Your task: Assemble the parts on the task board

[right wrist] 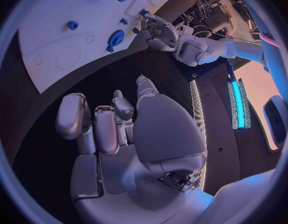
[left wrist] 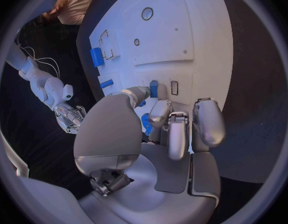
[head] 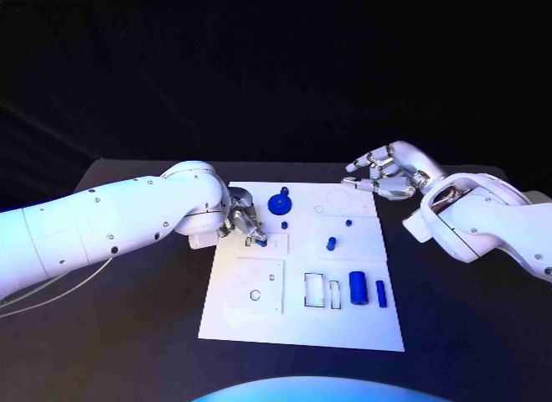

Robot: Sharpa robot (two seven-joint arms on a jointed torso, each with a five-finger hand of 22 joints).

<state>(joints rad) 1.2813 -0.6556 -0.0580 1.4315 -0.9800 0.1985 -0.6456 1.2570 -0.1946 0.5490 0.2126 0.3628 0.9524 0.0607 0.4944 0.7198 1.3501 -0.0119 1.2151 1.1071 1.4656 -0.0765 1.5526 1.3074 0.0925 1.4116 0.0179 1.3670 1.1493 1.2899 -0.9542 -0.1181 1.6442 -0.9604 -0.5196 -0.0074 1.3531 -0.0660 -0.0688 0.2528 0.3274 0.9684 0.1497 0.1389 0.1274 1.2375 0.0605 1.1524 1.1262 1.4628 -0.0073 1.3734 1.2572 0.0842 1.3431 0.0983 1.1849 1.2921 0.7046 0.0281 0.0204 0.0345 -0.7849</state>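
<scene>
The white task board (head: pixel 302 318) lies in the middle of the black table. My left hand (head: pixel 243 219) hovers over the board's upper left part and pinches a small blue part (head: pixel 261 240) between thumb and a finger, low over the board. In the left wrist view that blue part (left wrist: pixel 153 88) sits at the fingertips beside a small rectangular slot (left wrist: pixel 174 88). A blue gear (head: pixel 280 202) stands just beyond the hand. My right hand (head: pixel 384 176) hangs above the board's far right corner, fingers half curled and apart, holding nothing.
Two small blue pegs (head: pixel 347 224) (head: pixel 332 244) stand mid-board. A blue cylinder (head: pixel 358 286) and a thin blue bar (head: pixel 381 291) lie at the right, next to empty rectangular recesses (head: pixel 314 289). A raised white block (head: pixel 259 286) sits at the lower left.
</scene>
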